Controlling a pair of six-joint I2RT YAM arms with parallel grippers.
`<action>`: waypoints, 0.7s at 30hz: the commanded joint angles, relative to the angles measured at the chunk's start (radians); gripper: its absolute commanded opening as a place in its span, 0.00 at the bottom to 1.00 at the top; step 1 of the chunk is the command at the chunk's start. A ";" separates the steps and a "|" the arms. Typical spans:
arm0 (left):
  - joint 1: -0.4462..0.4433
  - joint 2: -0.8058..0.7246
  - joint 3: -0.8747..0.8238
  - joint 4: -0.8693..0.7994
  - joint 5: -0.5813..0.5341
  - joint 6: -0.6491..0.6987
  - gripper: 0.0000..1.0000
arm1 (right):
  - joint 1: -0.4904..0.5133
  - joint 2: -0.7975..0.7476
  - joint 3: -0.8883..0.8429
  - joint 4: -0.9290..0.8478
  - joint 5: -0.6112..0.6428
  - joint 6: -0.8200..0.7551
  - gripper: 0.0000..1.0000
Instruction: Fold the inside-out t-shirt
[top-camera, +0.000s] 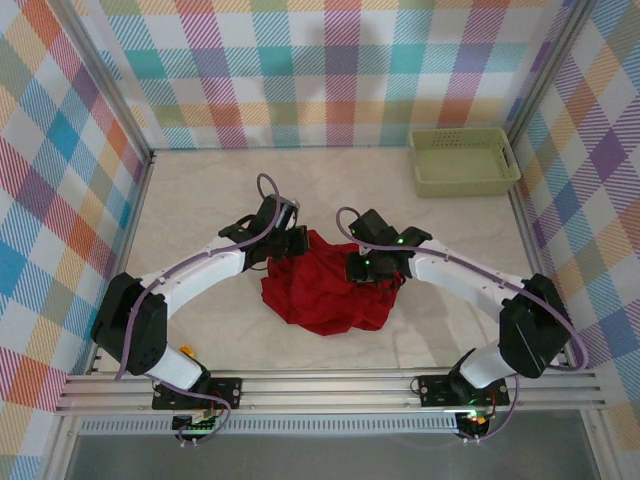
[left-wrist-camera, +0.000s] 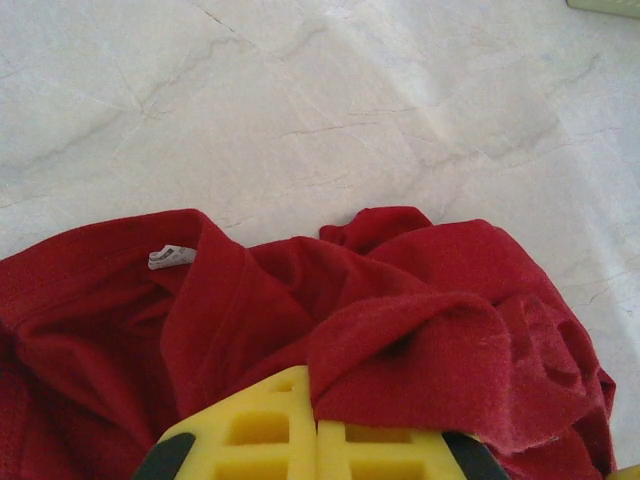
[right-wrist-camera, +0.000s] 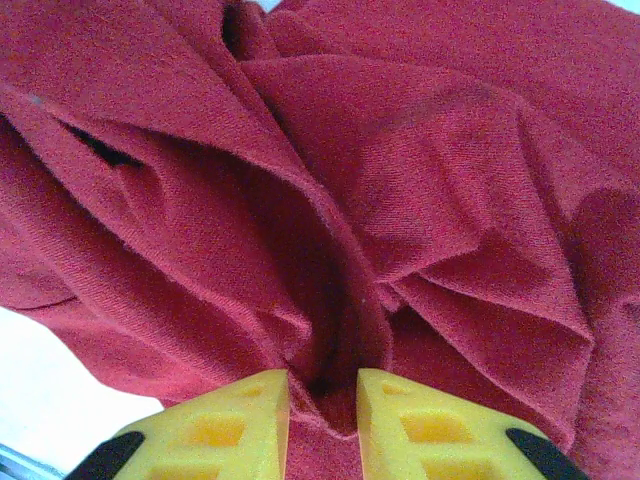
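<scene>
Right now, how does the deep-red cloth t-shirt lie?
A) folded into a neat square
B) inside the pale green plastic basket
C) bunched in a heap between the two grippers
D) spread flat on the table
C: the deep-red cloth t-shirt is a crumpled heap between the left gripper and right gripper, apart from the pale green plastic basket.

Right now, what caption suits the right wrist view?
Right gripper pinching a fold of the crumpled red t-shirt.

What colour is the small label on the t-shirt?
The label is white; left wrist view.
</scene>
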 joint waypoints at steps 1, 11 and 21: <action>-0.010 0.001 0.032 -0.018 -0.008 0.017 0.00 | 0.012 0.011 0.035 -0.027 0.017 -0.018 0.20; -0.010 0.016 0.078 -0.058 -0.045 0.018 0.00 | 0.021 -0.055 0.039 -0.065 0.031 -0.064 0.00; 0.022 0.107 0.337 -0.232 -0.180 0.018 0.00 | 0.084 -0.304 0.061 0.023 0.052 -0.327 0.00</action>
